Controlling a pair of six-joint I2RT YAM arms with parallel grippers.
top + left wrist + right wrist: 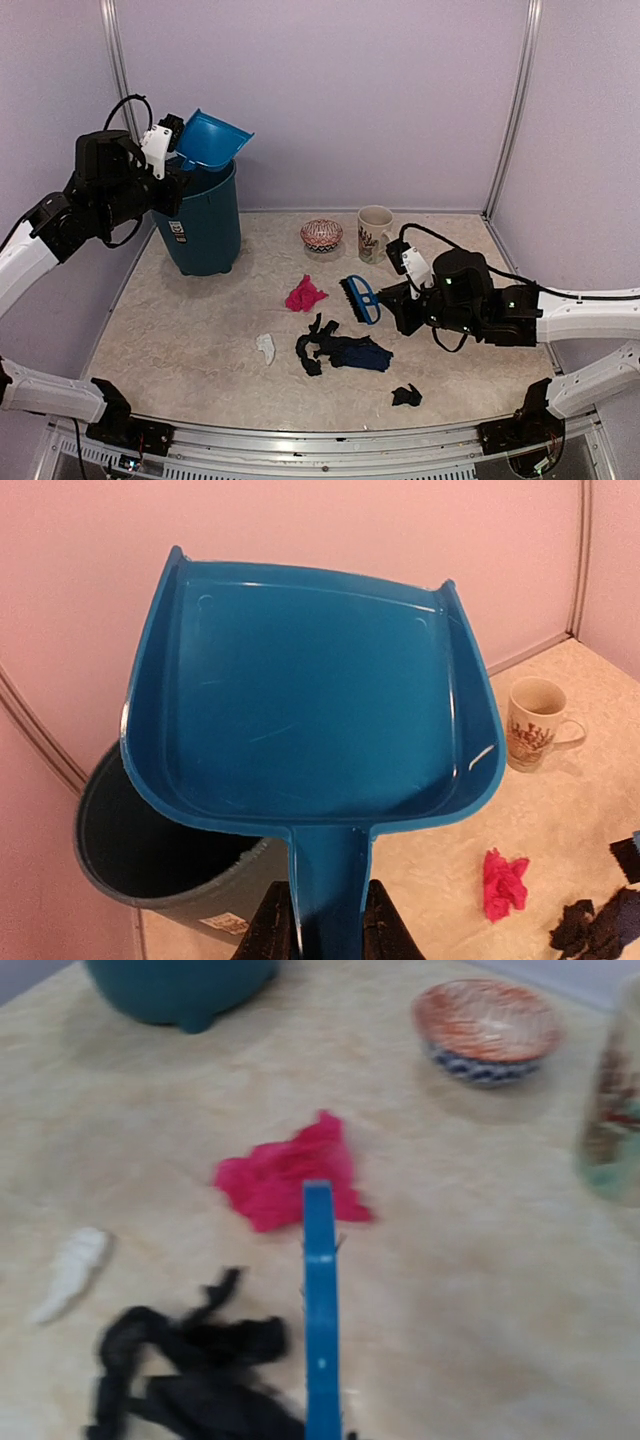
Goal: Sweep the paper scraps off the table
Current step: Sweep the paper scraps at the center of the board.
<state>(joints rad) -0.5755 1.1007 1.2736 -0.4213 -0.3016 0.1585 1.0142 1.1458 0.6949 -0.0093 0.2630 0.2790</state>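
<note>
Blue dustpan (pixel 213 140): raised and tilted, pan empty, positioned above the open top of the teal bin (pixel 205 225). Bin upright (label high on its side). Patterned bowl (pixel 321 235) and cream mug (pixel 374 233) side by side, not touching. Blue brush (pixel 360 298), black bristles facing left, forward of the mug.

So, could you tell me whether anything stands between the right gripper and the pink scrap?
Only the brush that the right gripper holds; bare table lies between it and the pink scrap. The bowl and mug stand farther back.
</note>
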